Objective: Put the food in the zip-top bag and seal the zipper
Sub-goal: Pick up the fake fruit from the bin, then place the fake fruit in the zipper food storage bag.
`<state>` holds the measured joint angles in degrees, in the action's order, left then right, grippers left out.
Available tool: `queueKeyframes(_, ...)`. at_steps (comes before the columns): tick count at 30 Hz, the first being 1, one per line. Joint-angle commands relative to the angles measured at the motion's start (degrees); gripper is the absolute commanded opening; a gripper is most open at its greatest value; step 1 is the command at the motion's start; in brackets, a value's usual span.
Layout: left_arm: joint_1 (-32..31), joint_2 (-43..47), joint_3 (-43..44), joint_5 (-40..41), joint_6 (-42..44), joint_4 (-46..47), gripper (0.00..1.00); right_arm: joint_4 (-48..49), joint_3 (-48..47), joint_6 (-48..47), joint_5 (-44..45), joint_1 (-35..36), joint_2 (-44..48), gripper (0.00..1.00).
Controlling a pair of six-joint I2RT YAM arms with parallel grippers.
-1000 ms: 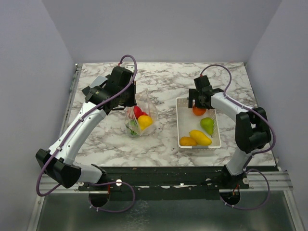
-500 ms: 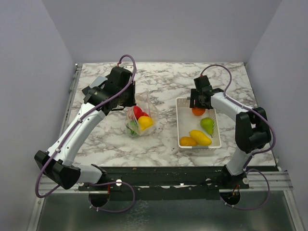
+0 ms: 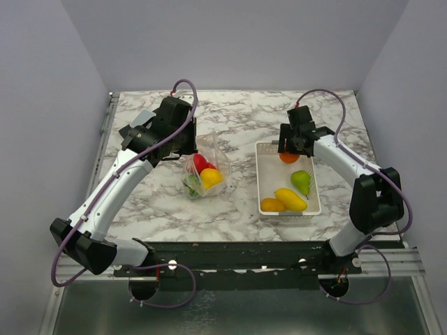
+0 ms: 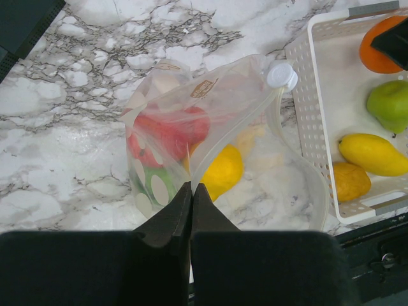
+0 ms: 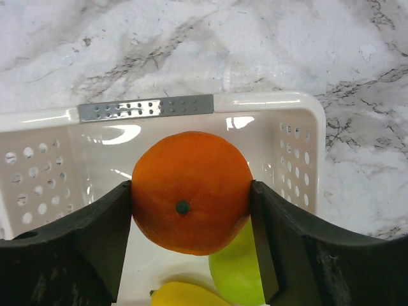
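- The right gripper [image 5: 190,189] has its jaws clamped on the orange [image 5: 189,167], one pad on each flank, at the 12 o'clock end of the white tray [image 5: 268,101].
- The left gripper [image 4: 191,194] has its jaws pressed together on one lip of the zip-top bag [image 4: 245,102]. The bag lies on the marble table [image 3: 244,118] at 9 o'clock from the tray.
- In the bag are a red fruit [image 4: 175,127], a yellow fruit [image 4: 224,171] and something green [image 4: 156,188].
- In the tray with the orange are a green pear [image 3: 301,182], a long yellow fruit [image 3: 290,199] and a small orange-yellow one [image 3: 272,205].
- The step in hand, as I judge it, is carrying the orange to the bag. Lift straight up to clear the tray wall and the pear at 6 o'clock, travel toward 9 o'clock, then lower into the opening rather than onto its rim.
- The toy is round and glossy, so a slow move suits it; a jerk could roll it out of the pads.
- The left arm should hold the lip high and taut so the floppy mouth does not fold shut.
- The orange hangs clear of the tray floor.
- The zipper is clear on clear, and only a white tab [image 4: 281,74] at the mouth's end marks it.
- The held lip vanishes behind the left fingers, and the green item's kind is unreadable.
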<state>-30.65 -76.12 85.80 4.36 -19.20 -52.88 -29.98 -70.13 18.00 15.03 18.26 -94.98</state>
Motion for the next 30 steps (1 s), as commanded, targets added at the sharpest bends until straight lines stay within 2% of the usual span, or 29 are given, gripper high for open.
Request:
queueKeyframes(1,-0.1,0.8,0.9,-0.7,0.1,-0.2,0.0,-2.3,-1.9,0.6,-3.3,-0.4,4.3,0.43)
queueKeyframes(12,0.0,0.3,0.1,-1.5,0.1,0.7,0.0,-4.8,-5.1,0.8,-11.4,-0.3,13.7,0.42)
queueKeyframes(20,0.0,-0.1,0.1,-1.8,0.3,1.2,0.0,-2.8,-7.6,1.7,-25.7,-0.4,19.5,0.4)
queueKeyframes(30,0.0,-0.1,0.1,-1.8,0.7,1.6,0.0,-0.1,-11.0,3.9,-38.3,1.3,23.1,0.4)
